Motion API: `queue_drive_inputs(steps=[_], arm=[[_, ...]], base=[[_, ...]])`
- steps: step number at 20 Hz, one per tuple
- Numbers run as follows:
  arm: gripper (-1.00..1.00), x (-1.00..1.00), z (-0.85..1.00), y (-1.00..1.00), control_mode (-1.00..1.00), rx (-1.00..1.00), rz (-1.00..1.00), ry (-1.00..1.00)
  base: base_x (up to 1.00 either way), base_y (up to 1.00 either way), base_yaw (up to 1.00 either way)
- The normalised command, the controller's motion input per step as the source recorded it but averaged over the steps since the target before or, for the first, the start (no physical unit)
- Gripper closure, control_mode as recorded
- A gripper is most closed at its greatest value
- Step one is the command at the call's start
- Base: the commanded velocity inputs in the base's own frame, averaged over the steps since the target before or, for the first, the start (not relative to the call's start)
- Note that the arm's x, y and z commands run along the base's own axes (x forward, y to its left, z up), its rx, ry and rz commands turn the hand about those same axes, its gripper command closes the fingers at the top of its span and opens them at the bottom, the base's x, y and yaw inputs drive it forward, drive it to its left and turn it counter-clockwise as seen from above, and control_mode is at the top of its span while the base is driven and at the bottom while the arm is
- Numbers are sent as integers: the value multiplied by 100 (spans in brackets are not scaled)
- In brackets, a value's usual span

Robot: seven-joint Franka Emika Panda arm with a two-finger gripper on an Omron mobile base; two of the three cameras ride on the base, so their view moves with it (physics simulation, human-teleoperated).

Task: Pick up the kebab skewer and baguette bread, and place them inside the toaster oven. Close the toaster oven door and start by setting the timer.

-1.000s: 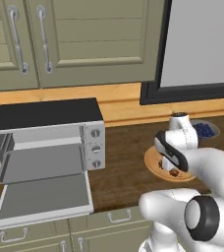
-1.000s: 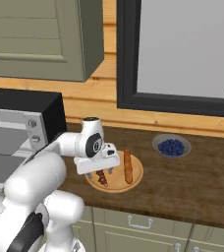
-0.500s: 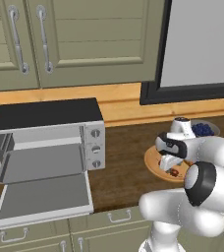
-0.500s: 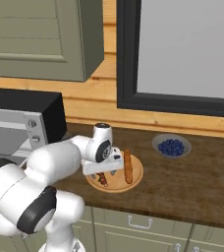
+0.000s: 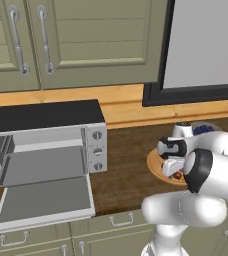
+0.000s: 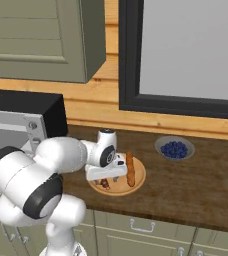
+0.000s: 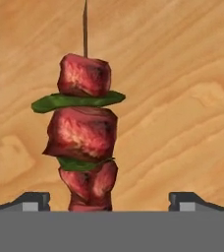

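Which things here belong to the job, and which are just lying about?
Job things:
- kebab skewer, between the open claw tips
- baguette bread, beside it on the wooden plate
- toaster oven, its door hanging open

Lying about:
- bowl of blueberries
- cabinet doors
- dark-framed window

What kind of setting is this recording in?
A rendered home kitchen, by the look of it: a dark wood counter with olive-green cabinets above it, a toaster oven with its door down, and food laid out on a wooden plate beside a bowl of blueberries.
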Motion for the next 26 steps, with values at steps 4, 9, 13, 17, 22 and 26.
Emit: queue_drive_inputs(steps=[4,9,13,17,22,26], arm=[[100,0,-18,0,-100,0,0,2],[100,-2,-17,4,-100,0,0,8],[100,-61,61,19,-100,3,0,0],[100,-99,95,85,-100,2,0,0],[100,-93,69,100,-100,0,-1,0],[100,-57,56,100,-100,0,-8,-7]], base=[[0,0,0],[0,0,0],[0,0,0],[0,0,0],[0,0,0],[0,0,0]])
